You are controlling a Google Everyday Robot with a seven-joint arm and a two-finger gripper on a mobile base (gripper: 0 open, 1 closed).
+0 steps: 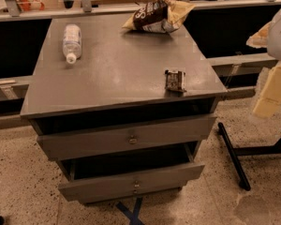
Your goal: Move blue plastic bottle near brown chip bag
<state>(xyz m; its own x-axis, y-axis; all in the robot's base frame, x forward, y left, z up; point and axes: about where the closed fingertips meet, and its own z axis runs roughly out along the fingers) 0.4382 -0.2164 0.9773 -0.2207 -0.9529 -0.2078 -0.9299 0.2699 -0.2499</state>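
Lying left on the table, the blue plastic bottle is well apart from the right-edge jaws; they are open.

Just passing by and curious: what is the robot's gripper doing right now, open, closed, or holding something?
Gripper: open, partly in view at the right edge; the blue plastic bottle lies free on the cabinet top.

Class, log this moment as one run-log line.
blue plastic bottle lying back-left | brown chip bag back-right, apart | gripper partly in view at right edge | task not done
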